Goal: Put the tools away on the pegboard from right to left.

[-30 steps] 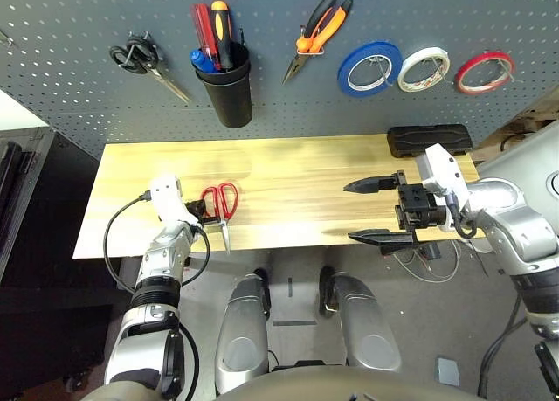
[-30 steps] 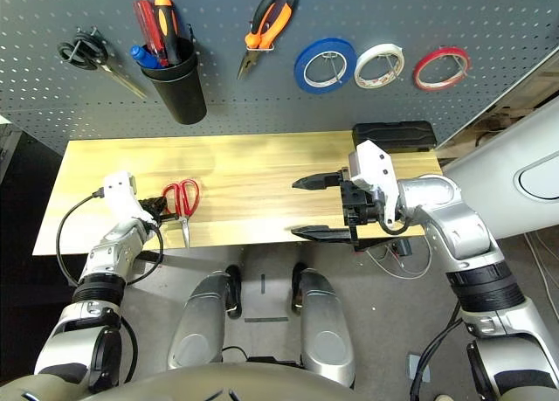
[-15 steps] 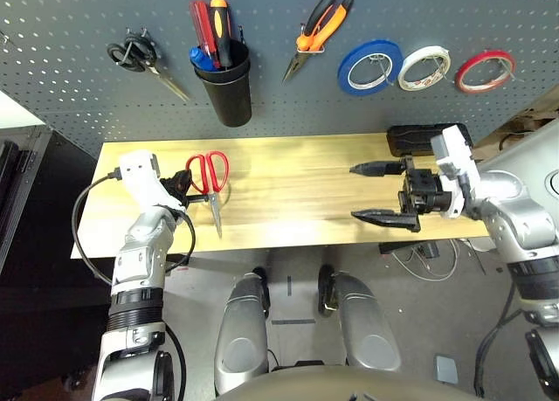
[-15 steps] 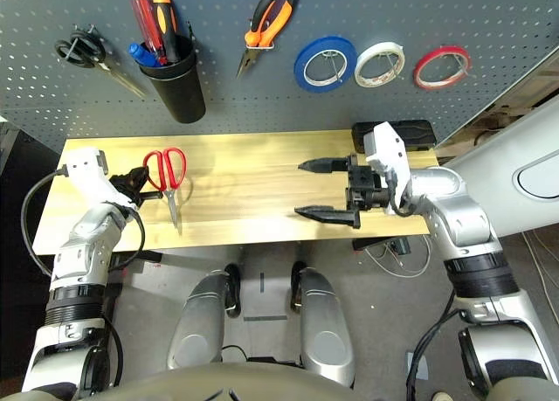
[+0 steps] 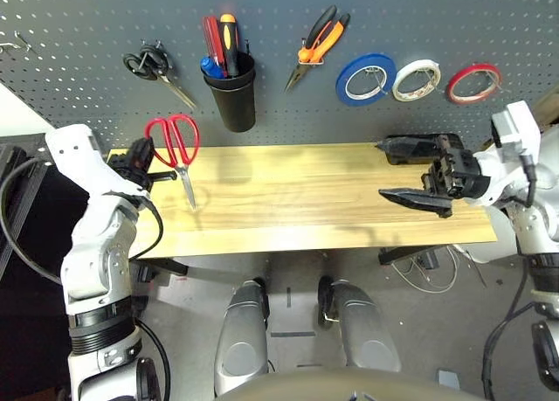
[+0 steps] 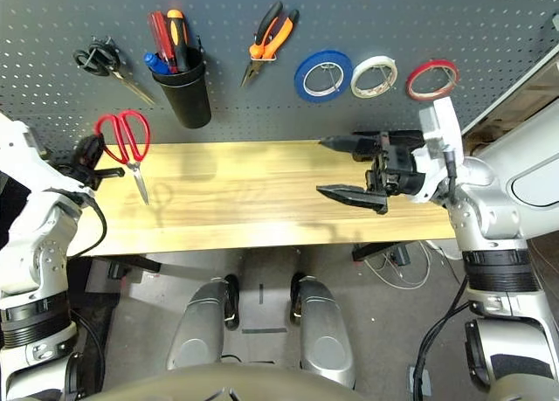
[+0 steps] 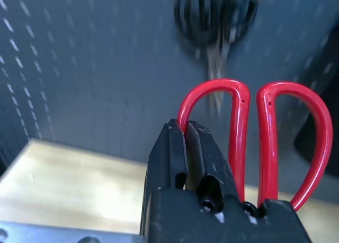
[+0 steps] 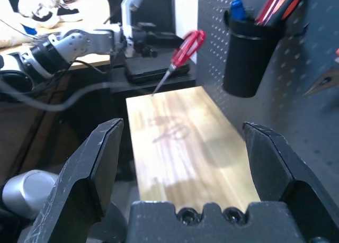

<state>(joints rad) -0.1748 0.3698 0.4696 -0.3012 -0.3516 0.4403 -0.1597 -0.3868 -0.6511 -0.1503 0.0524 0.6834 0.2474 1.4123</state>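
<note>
We log red-handled scissors (image 5: 173, 137), dark grey pegboard (image 5: 79, 34) dotted with pale holes, pale wood-grain desk (image 5: 297, 200), black cup (image 5: 231, 95), blue tape roll (image 5: 365, 78).

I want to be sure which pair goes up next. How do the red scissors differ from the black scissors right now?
The red scissors have red handles; the black scissors have black ones. The red pair is held off the table by the shut left gripper, pinched at one handle loop; the black pair hangs on the pegboard, untouched. The red pair hangs blades down; the black pair is slanted. Both are closed.
</note>
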